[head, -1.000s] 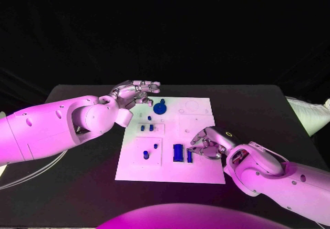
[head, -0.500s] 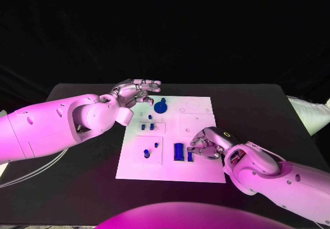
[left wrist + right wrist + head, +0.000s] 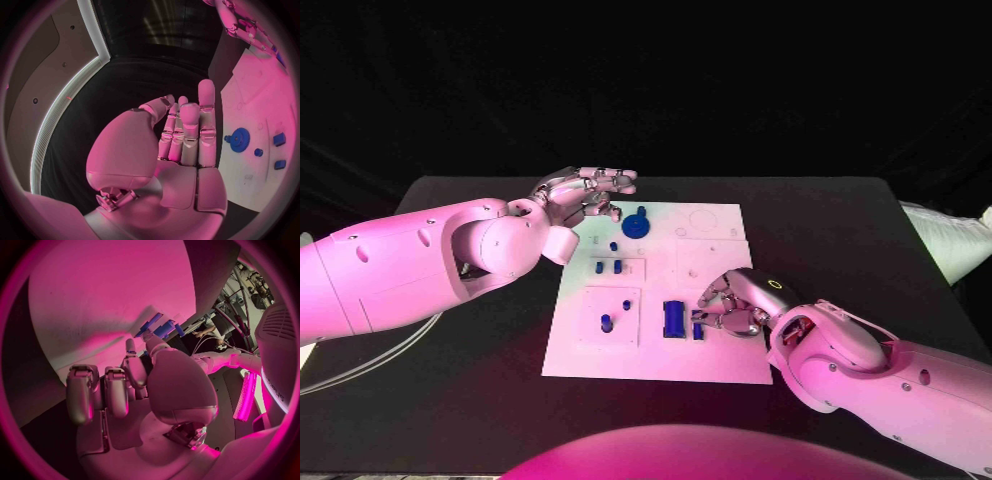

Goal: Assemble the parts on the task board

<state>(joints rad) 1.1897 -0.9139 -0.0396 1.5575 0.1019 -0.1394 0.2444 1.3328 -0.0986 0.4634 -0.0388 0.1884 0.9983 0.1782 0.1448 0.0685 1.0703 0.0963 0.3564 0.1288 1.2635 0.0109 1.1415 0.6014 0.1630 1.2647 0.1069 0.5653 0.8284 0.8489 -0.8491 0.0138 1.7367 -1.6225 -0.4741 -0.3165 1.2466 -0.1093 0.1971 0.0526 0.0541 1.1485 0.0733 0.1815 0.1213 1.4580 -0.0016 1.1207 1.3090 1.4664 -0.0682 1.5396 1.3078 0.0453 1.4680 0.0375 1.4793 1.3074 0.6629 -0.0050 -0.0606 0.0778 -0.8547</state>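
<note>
Fingers of the left hand curl inward with nothing in them, hovering over the far left corner of the task board, just left of the round blue gear. From the head view, the white task board lies in the middle of the black tabletop; small blue parts stand in its left half, two short pegs beyond a recess holding another peg, and a taller blue block stands near the middle. The right hand sits at the board's right side with its fingers bent down beside a slim blue piece; whether they pinch it cannot be told. From the left wrist view, the left hand shows fingers pressed together side by side and straight, empty, with the gear and board off to one side. From the right wrist view, the right hand has its fingers curled, and blue pieces show just past the fingertips against the board; contact is unclear. Some lettering shows on the robot at the right edge of the right wrist view.
</note>
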